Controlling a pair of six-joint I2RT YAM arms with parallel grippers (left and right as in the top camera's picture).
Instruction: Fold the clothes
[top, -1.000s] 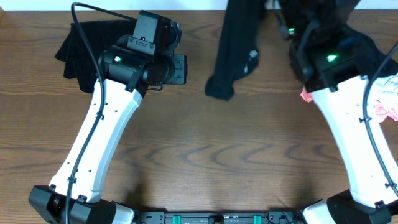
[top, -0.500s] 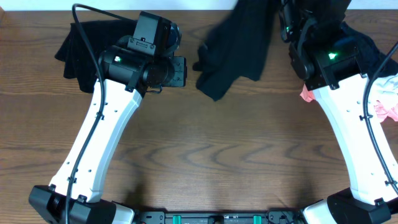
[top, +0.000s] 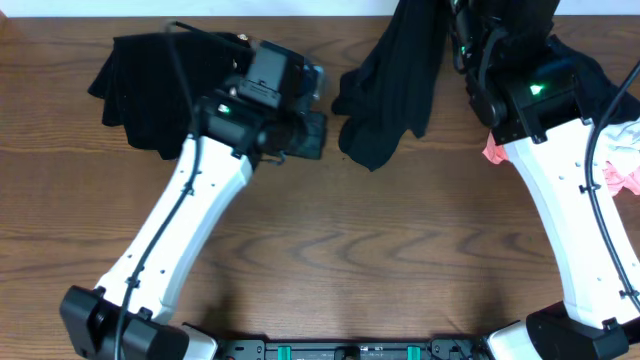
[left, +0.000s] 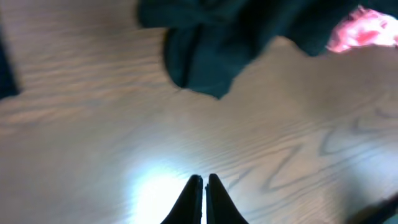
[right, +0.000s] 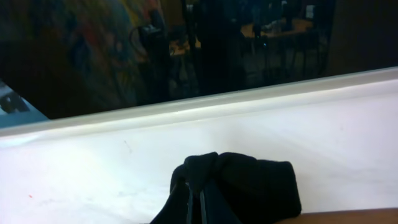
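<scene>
The desk is brown wood with a wavy grain. A folded black garment lies in its far left corner. Near the middle of the far edge, the bunched lower end of a black shirt rests on the wood. A heap of dark clothes sits toward the far right corner, and a pink and white garment lies at the right edge.

- Two arms: left arm, right arm.
- Two grippers: left gripper, right gripper.
- Three black garments: left folded garment, hanging shirt, right heap.
- One pink-and-white garment.
- One table.
</scene>
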